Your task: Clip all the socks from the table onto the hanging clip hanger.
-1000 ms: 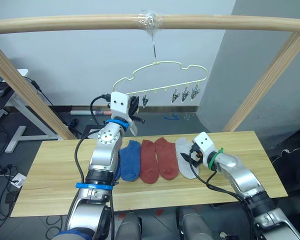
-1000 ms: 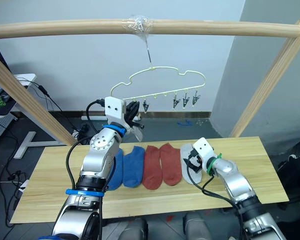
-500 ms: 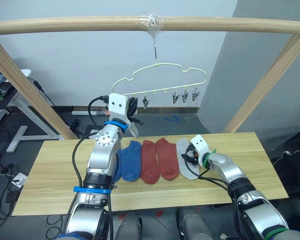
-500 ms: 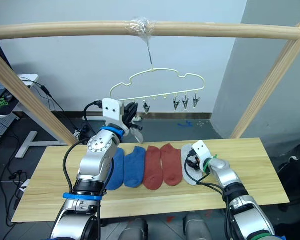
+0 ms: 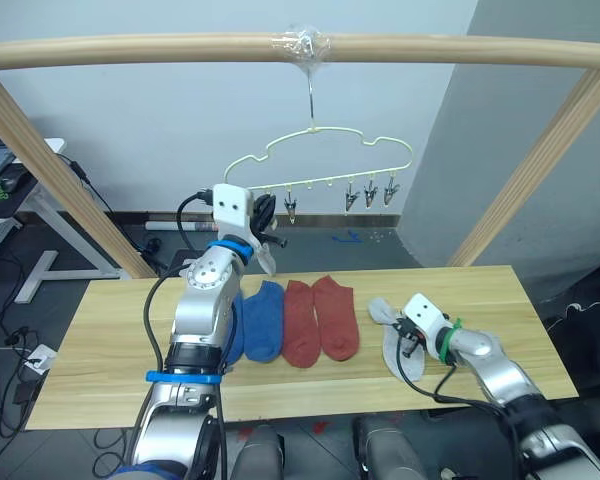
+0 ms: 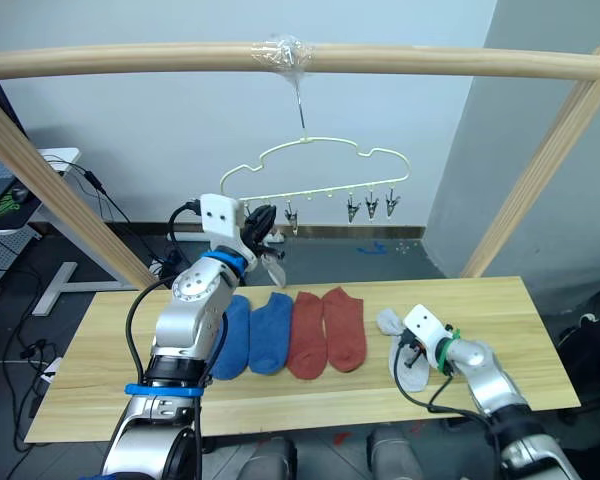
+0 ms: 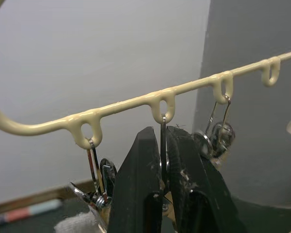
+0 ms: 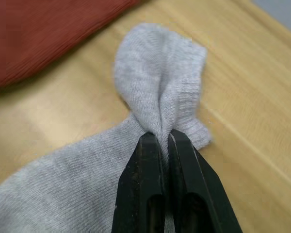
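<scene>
Socks lie in a row on the bench (image 5: 100, 330), and taking the clip hanger (image 5: 325, 160) as landmark they sit below it: blue socks (image 5: 263, 320) under its left end, rust-red socks (image 5: 320, 318) under its middle, and the grey sock (image 5: 395, 335) below its right end.

The left gripper (image 7: 164, 160) is raised to the hanger's left end, its jaws closed on a clip's wire (image 7: 163, 141) hanging from one of the loops in the lower bar. The right gripper (image 8: 163, 145), below and to the right of the hanger, has its jaws pinched shut on a gathered fold of the grey sock near its cuff; the rest of that sock trails flat on the bench.

The step in hand looks to be lifting the grey sock toward the hanger. Doing it well probably means keeping the pinch near the cuff edge, so that a free lip of knit stands clear of the jaws for a clip to bite, and steadying the hanger while the sock comes up.
</scene>
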`<state>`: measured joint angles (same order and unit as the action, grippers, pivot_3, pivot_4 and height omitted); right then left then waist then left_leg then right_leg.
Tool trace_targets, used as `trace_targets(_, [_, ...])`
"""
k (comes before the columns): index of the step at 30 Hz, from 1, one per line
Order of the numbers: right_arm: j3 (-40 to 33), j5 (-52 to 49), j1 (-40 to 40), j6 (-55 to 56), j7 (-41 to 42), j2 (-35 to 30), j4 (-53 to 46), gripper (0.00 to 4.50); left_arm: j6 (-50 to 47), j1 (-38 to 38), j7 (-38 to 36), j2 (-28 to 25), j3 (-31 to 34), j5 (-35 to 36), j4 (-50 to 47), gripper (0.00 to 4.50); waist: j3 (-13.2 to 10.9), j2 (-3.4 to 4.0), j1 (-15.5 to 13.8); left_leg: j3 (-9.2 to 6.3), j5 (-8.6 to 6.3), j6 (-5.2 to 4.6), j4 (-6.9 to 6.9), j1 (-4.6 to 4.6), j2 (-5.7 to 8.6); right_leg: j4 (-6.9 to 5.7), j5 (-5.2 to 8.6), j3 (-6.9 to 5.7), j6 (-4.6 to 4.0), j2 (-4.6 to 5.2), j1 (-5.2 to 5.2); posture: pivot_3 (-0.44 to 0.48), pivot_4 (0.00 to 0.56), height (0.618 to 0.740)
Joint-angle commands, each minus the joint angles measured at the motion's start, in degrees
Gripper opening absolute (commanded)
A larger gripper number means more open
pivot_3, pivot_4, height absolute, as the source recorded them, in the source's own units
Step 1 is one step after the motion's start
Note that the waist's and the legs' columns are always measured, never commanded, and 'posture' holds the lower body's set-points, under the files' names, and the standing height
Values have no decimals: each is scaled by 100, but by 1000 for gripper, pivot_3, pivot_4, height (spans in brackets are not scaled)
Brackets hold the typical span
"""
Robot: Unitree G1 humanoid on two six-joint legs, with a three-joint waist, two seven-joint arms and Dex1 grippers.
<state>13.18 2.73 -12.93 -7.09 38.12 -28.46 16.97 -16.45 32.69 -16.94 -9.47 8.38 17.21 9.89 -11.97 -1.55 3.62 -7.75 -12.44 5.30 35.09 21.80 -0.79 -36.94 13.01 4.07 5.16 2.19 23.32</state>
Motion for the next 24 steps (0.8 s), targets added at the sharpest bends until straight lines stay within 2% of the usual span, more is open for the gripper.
trace_targets(1, [-213, -476, 81, -223, 345, -67, -1760, 28, -1472, 138, -21, 107, 725, 1437, -238, 0, 0, 0, 60, -1, 0, 0, 0, 0, -1, -2, 0, 0, 1, 0, 1, 4, 169, 740])
trace_targets(5, [-66, -565, 24, -955, 319, 41, -3008, 28, -2930, 245, 297, 185, 1390, 2789, -281, 0, 1, -1, 113, -5, 0, 0, 0, -6, -3, -7, 1, -3, 1, -3, -1, 1, 162, 740])
trace_targets(13, [216, -591, -540, -1915, -29, 725, -3570, 28, -3813, 350, 857, 434, 1819, 4040, -503, 0, 2, -3, 95, -6, 0, 1, 1, -1, -1, 1, 1, -3, 0, -1, 0, -9, 154, 740])
trace_targets(18, [364, -508, -773, -2039, -108, 929, -3455, 28, -3940, 309, 1070, 510, 1846, 4404, -572, 0, 3, -4, 61, -6, 0, 2, 0, 1, 0, 3, 1, -4, 0, -1, 1, -8, 148, 740])
trace_targets(24, [364, -486, -1123, -2027, -200, 1094, -3254, 28, -4160, 188, 988, 377, 1693, 4659, -771, 0, 3, -4, 26, -6, -1, 4, -1, 7, 0, 5, 1, -4, -1, -1, 7, -3, 145, 740])
